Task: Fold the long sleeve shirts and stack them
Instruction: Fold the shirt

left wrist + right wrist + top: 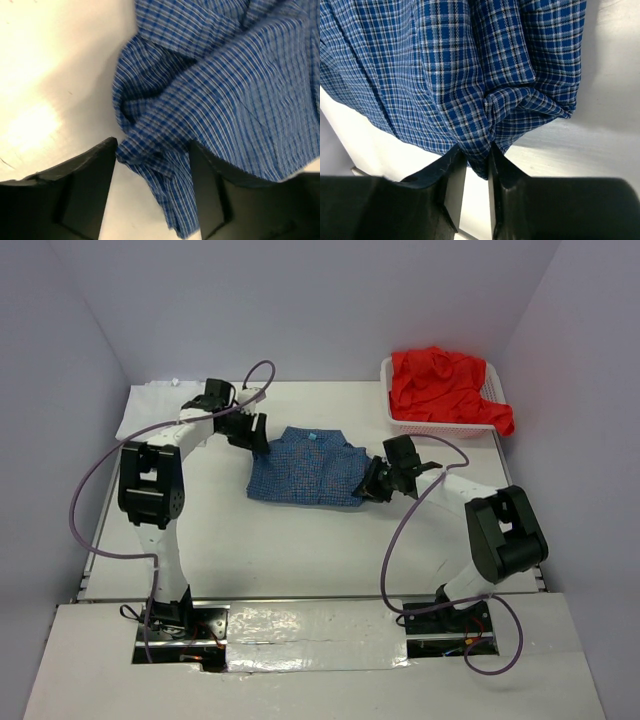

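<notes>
The blue checked shirt (310, 470) lies partly folded in the middle of the table. My left gripper (255, 440) is at its far left corner. In the left wrist view it (152, 150) is open, with a bunched edge of the shirt (225, 85) between the spread jaws. My right gripper (372, 483) is at the shirt's right edge. In the right wrist view it (475, 152) is shut on a pinched fold of the shirt (470, 75). A red shirt (445, 385) is heaped in the basket. A white shirt (150, 410) lies at the far left.
The white mesh basket (440, 427) stands at the back right corner. Grey walls enclose the table on three sides. Purple cables loop from both arms over the near half of the table (300, 550).
</notes>
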Controlling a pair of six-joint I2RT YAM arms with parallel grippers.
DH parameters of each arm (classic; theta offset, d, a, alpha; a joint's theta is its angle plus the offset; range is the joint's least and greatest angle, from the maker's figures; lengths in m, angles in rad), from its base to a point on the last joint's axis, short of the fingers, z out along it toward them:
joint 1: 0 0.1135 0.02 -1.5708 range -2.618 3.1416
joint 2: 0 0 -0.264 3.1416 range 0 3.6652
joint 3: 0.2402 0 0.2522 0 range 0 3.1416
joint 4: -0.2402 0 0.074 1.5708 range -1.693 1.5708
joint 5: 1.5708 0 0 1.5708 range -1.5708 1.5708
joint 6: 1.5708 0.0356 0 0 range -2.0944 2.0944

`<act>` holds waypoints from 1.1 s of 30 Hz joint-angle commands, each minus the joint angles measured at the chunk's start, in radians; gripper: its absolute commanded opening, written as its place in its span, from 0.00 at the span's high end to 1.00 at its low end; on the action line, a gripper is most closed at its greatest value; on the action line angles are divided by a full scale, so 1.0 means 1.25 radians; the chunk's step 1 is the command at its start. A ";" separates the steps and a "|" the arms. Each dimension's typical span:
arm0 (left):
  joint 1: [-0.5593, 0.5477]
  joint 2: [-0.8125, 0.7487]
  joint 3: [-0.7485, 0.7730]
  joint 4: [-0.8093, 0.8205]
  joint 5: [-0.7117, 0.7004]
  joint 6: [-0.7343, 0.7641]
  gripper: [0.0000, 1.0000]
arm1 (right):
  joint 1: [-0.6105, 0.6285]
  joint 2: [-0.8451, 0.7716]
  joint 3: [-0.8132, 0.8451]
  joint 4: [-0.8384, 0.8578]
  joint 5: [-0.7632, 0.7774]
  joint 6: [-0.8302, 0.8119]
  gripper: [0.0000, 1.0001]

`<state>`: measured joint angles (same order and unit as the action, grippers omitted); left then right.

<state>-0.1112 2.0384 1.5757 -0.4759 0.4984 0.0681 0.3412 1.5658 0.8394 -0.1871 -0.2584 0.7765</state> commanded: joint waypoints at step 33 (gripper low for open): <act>-0.009 -0.017 0.165 0.025 -0.044 -0.013 0.29 | -0.113 -0.105 0.154 -0.243 0.000 -0.254 0.19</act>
<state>-0.1234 2.1231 1.6867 -0.4133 0.4477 0.0269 0.2077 1.5394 0.9680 -0.4076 -0.3092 0.5056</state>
